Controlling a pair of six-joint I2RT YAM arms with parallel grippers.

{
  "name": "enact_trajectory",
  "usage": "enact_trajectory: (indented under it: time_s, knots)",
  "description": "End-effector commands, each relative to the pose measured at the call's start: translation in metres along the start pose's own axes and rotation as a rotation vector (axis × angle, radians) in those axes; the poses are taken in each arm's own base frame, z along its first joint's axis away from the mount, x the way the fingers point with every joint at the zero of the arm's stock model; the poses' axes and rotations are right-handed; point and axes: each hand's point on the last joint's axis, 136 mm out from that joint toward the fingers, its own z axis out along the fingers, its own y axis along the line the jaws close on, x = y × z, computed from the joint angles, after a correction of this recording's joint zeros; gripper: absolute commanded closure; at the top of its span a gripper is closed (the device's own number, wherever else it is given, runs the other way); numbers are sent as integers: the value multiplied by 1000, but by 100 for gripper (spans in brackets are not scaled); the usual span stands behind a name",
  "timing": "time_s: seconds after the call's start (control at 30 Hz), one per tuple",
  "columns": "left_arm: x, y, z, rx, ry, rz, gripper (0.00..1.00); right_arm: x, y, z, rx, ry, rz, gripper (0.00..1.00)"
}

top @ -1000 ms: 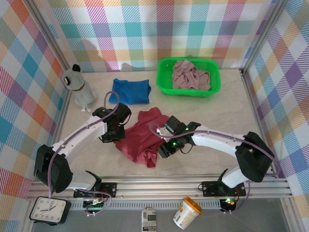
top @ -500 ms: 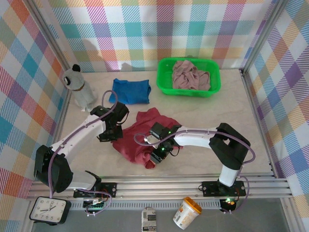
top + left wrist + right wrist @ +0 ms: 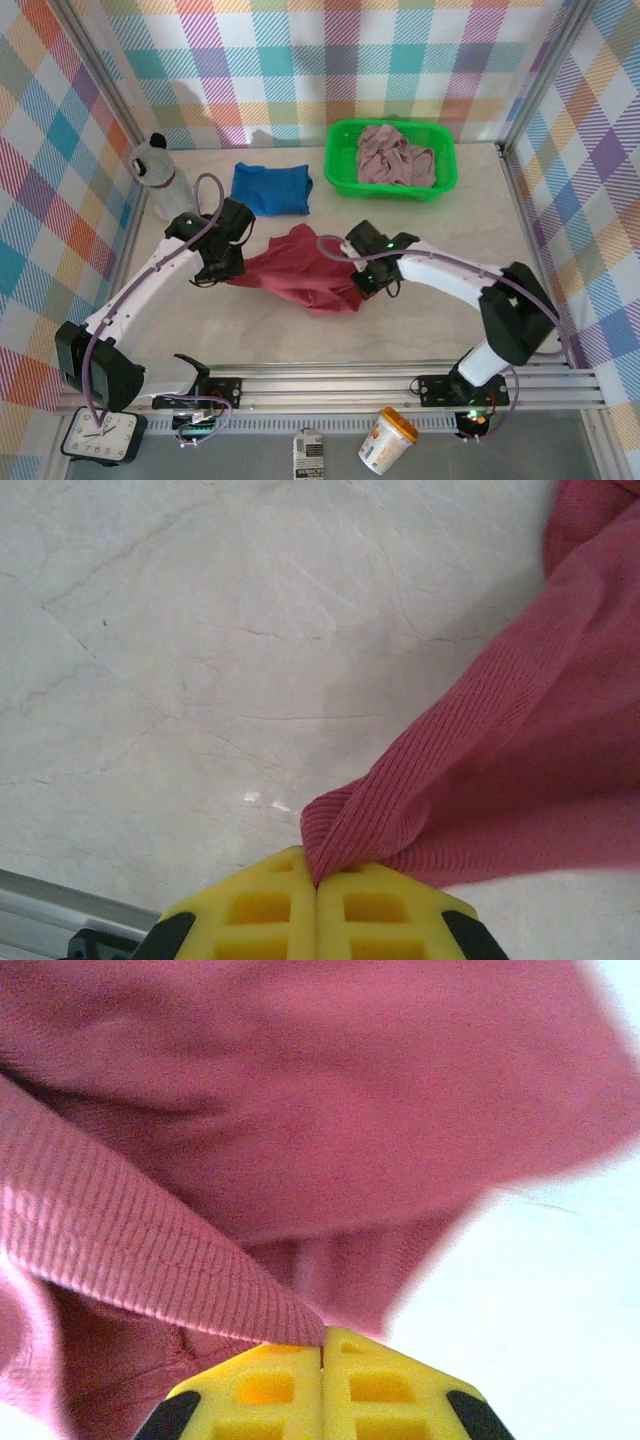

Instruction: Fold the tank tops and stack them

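The dark red tank top [image 3: 300, 272] hangs stretched between my two grippers above the middle of the table. My left gripper [image 3: 226, 266] is shut on its left edge, and a ribbed fold [image 3: 420, 800] is pinched between the yellow fingers [image 3: 265, 910]. My right gripper [image 3: 362, 282] is shut on the right edge, with the ribbed hem [image 3: 150, 1260] caught at the fingertips. The royal blue tank top [image 3: 270, 188] lies folded at the back left. The pale pink tank top [image 3: 395, 155] lies crumpled in the green basket [image 3: 342, 175].
A grey bottle-like figure [image 3: 165, 185] stands at the left wall. Plaid walls close the table on three sides. A metal rail [image 3: 330, 385] runs along the near edge, with a clock [image 3: 100, 435] and a tub [image 3: 387, 440] below it.
The right gripper closed on the red top's right edge and both arms moved apart and the left one rose, pulling the crumpled cloth off the table into a stretched band.
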Motion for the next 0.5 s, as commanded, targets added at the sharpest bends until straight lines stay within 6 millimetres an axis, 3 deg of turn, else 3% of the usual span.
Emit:
enact_trajectory:
  time_s: [0.0,0.1,0.2,0.3,0.37,0.47]
  knots:
    - [15,3,10,9,50,-12,100,2,-23,-33,115,-2,-71,100]
    - [21,4,15,11,58,-25,100,-3,-17,-50,77,-47,-102,100]
    - [24,9,20,-13,64,-26,100,-5,19,-60,-69,-107,-167,99]
    - [28,10,27,-21,84,-26,100,13,58,-39,-179,-41,-241,98]
    - [27,10,28,-19,82,-28,100,22,73,-23,-200,-5,-278,98]
    - [27,11,30,-29,88,-21,100,15,86,-13,-241,-22,-252,97]
